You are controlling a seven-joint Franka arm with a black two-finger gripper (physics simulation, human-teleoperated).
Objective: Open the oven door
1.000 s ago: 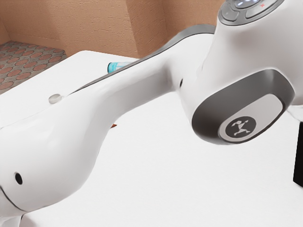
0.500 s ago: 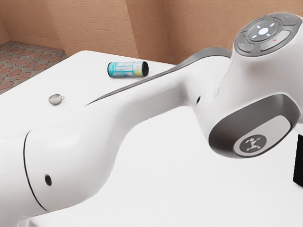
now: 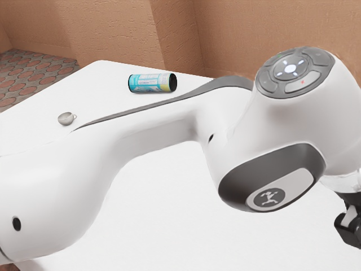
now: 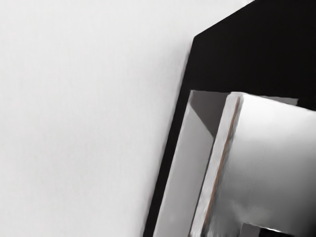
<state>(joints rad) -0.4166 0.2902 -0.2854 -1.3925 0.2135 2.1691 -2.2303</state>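
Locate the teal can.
The teal can lies near the far edge of the white table, in the exterior view's left half, beyond the arm and small silvery cup.

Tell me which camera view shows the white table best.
The exterior view: it takes in the white table, including a corner, with a small cup and canister on top. The wrist view shows a plain stretch of it beside a black casing.

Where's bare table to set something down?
White tabletop: between small silvery cup and teal cylindrical can; below white robot arm in exterior view; alongside black boxy oven. Crowded: at the oven, around its silvery panel.
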